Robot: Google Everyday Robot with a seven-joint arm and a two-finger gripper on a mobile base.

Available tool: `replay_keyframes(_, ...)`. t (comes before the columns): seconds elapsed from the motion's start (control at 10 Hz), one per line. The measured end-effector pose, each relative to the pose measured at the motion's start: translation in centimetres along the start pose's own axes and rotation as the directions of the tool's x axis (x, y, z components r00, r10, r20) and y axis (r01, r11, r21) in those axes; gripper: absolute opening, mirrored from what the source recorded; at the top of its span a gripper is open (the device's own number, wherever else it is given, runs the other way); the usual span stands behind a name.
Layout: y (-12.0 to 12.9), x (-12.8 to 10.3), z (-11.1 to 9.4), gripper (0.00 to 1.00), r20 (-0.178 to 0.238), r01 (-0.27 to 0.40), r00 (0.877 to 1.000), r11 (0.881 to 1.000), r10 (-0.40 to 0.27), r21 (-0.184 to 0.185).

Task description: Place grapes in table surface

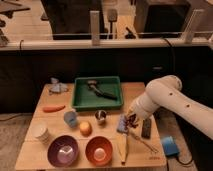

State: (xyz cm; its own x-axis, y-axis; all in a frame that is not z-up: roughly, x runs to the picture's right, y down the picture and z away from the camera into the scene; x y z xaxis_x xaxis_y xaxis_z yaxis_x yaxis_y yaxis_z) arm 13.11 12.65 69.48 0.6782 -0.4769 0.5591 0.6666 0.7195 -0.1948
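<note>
The grapes [133,120] are a small dark purple-red bunch right at the tip of my gripper [131,118], over the right part of the table surface [45,120]. I cannot tell whether they rest on the wood or hang above it. My white arm [165,97] reaches in from the right and hides the top of the bunch. A blue sponge-like block [122,126] lies just left of the grapes.
A green tray [80,100] with a dark tool stands at the back. A black bar [146,128] and a banana [124,145] lie close by. Further left are a metal cup [101,116], an orange [85,128], a blue cup [71,118], two bowls and a carrot [53,108].
</note>
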Motion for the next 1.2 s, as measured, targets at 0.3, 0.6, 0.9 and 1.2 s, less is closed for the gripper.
replay_keyframes(0.3, -0.7, 2.4, 1.5, 0.0, -0.039, 0.003, 0.999, 1.0, -0.002, 0.017)
replay_keyframes(0.6, -0.8, 5.3, 3.3, 0.0, -0.026, -0.013, 1.0, 0.999, 0.014, 0.032)
replay_keyframes(0.9, -1.0, 7.4, 4.1, 0.0, 0.006, -0.019, 1.0, 0.998, 0.018, 0.065)
replay_keyframes(1.2, -1.6, 9.0, 4.6, 0.12, 0.015, -0.023, 1.0, 0.997, 0.022, 0.078)
